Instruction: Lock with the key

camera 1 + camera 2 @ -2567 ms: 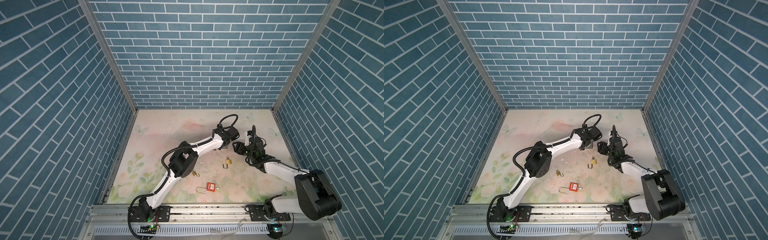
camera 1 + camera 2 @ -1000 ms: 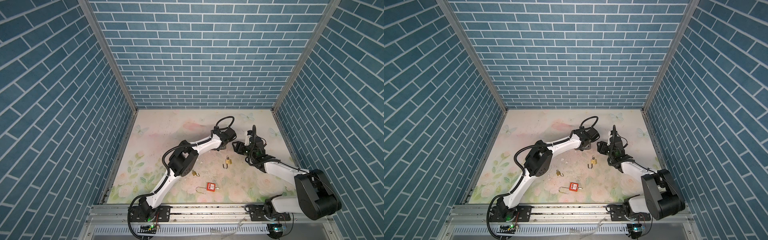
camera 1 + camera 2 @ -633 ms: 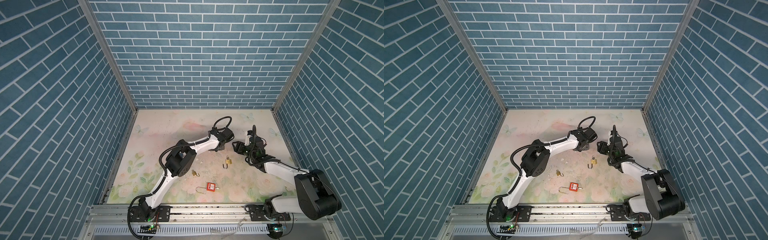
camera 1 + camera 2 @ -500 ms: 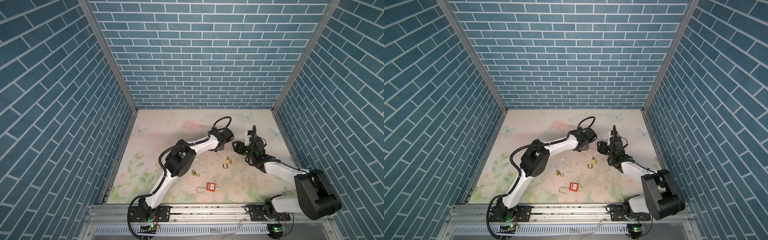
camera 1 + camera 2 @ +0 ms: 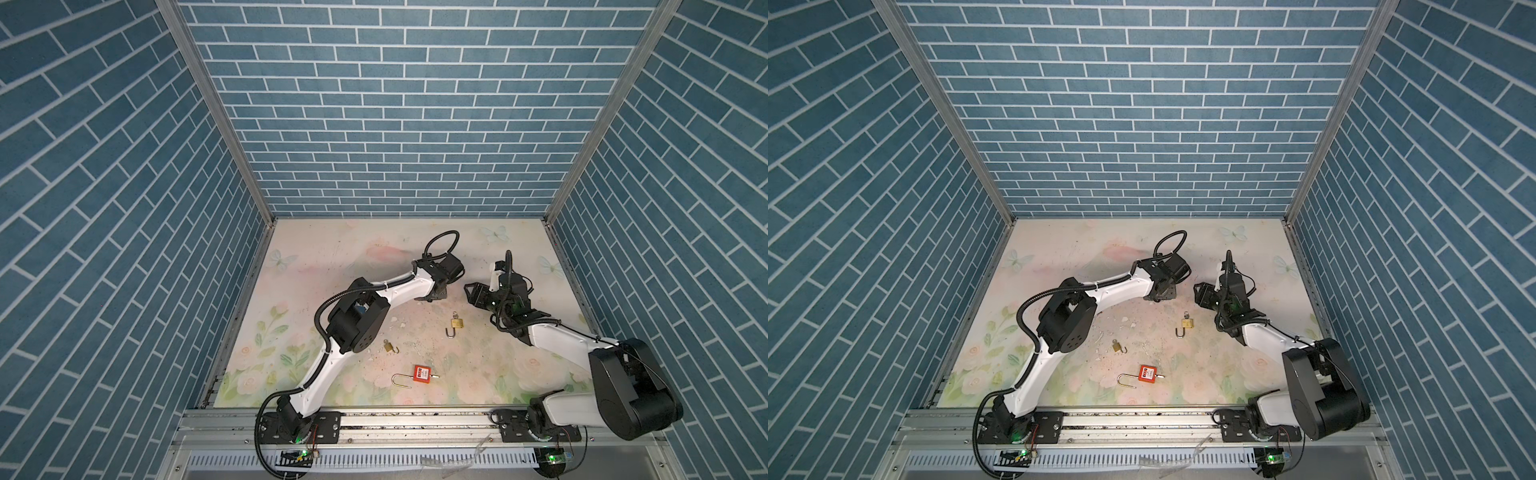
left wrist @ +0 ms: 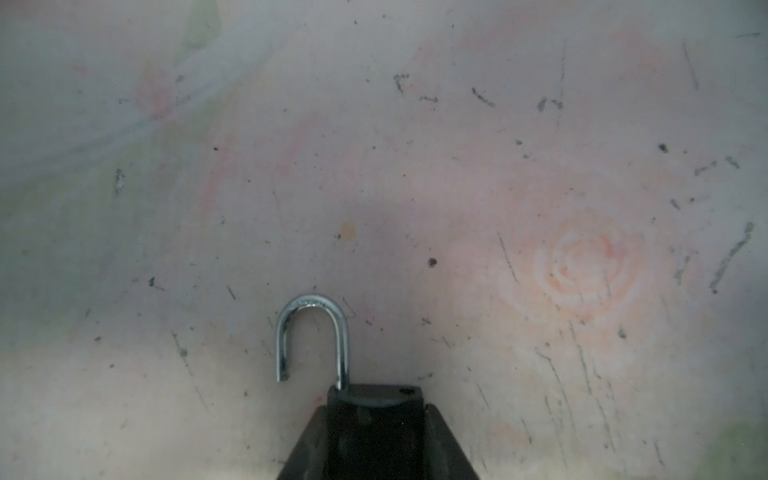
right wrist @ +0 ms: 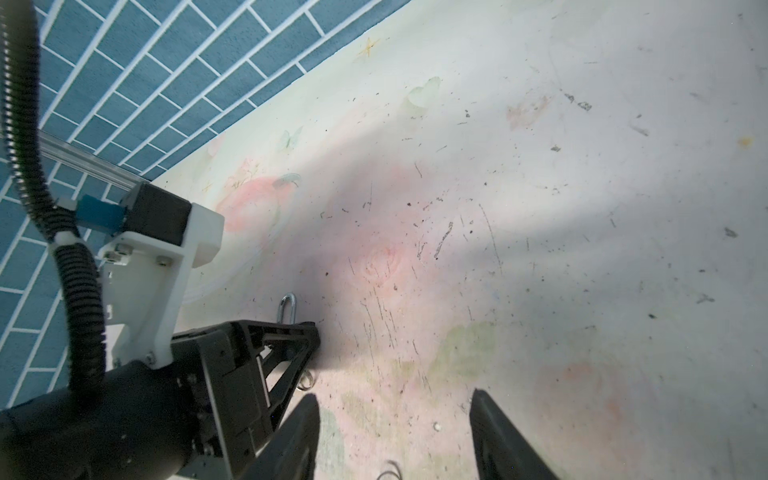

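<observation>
Steel shackle stands open on the padlock pinched by the left pincer, lower centre; right pincer spread wide.

In both top views you have bright, even light and sharp detail; the brick walls lean outward at the edges. Your left wrist view is dim and soft, with glints on the shackle. In the right wrist view a broad shadow crosses the mat

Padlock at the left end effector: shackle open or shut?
Open: one leg of the shackle ends clear of the padlock body.
</observation>
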Robot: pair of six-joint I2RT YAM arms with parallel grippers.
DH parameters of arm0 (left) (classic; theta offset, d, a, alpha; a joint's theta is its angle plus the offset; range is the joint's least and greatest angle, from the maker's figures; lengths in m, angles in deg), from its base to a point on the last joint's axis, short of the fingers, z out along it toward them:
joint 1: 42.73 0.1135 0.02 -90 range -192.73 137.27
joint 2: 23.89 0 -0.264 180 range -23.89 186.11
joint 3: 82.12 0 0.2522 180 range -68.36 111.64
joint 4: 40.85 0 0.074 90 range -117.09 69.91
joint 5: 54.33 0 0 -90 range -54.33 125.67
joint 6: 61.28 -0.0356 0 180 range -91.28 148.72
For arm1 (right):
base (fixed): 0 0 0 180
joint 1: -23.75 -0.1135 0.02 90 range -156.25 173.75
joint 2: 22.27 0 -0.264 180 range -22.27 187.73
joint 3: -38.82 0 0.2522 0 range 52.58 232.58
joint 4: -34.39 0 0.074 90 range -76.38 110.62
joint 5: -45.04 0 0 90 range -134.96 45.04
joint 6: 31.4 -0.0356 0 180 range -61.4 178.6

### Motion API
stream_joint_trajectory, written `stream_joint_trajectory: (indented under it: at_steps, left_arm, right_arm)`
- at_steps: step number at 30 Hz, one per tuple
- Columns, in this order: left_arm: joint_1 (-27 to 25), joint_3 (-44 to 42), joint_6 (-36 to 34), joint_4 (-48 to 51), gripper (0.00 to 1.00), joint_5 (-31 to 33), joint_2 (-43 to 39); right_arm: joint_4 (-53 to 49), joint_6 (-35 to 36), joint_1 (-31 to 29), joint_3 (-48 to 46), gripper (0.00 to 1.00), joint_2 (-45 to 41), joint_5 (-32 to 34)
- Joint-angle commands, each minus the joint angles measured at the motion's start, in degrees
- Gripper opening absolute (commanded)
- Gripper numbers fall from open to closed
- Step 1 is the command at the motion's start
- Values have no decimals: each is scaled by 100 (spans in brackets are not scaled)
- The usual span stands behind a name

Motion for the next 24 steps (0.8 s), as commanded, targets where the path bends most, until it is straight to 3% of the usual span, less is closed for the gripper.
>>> stream_joint_trajectory:
  at_steps: [1, 5, 12, 16, 24]
  left_arm:
    - [7, -348, -232, 117, 10, -183, -52]
    - [-73, -947, -1463, -911, 3, -329, -691]
    - [-23, -2499, -3601, -2636, 0, -480, -2350]
    - [-19, -3386, -4940, -3519, 0, -1237, -3370]
    - [-235, -5536, -7722, -4970, 0, -2739, -5454]
  right_arm:
    - [-9, -163, 31, 19, 58, -128, 12]
    - [-261, -104, 64, 161, 58, -332, -30]
    - [-576, -7, 267, 225, 59, -1294, -329]
    - [-525, 223, 300, 82, 60, -2013, -419]
    - [-525, 909, 324, 285, 59, -2905, -2015]
